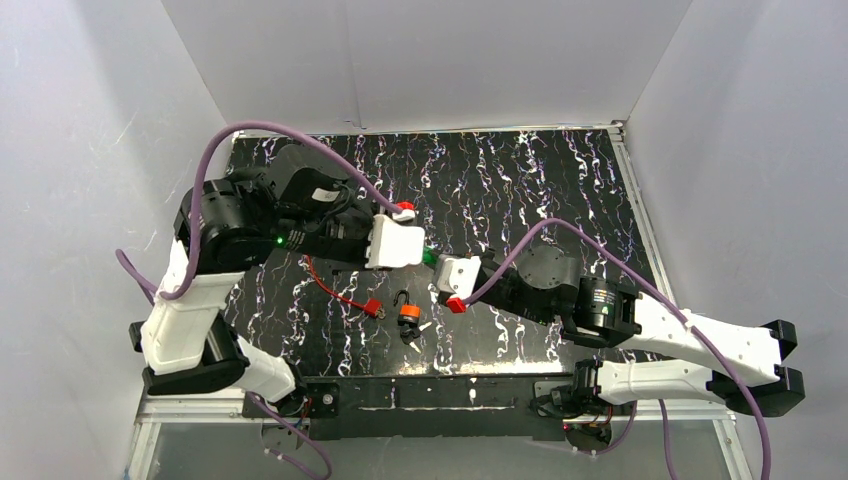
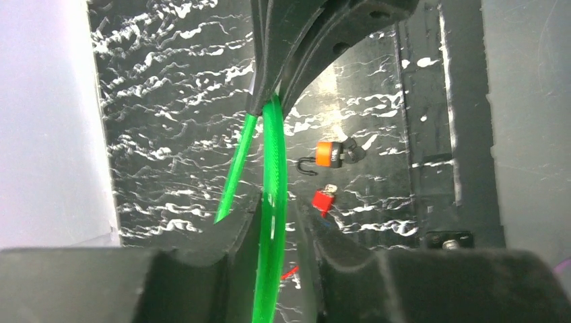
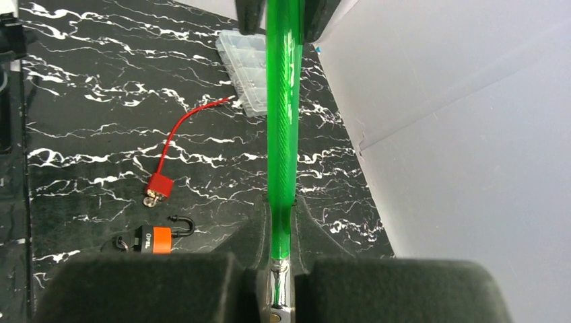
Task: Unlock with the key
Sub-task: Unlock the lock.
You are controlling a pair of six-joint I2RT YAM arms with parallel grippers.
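A green cable [image 3: 283, 121] with a metal end piece [image 3: 279, 282] is stretched between both grippers above the table. My right gripper [image 3: 281, 215] is shut on it at the metal end. My left gripper [image 2: 283, 215] is open around the green cable [image 2: 273, 202] further along, and a second green strand runs off beside it. In the top view the left gripper [image 1: 422, 250] and the right gripper [image 1: 438, 264] almost touch. An orange padlock [image 1: 408, 312] with an open black shackle lies on the mat below them, with a key ring at its base. It also shows in both wrist views [image 2: 330, 155] [image 3: 153, 239].
A small red lock [image 1: 372, 307] on a thin red cable lies left of the orange padlock; it also shows in the wrist views [image 3: 159, 185] [image 2: 323, 200]. A clear plastic box [image 3: 249, 70] sits further back. White walls enclose the black marbled mat [image 1: 560, 190].
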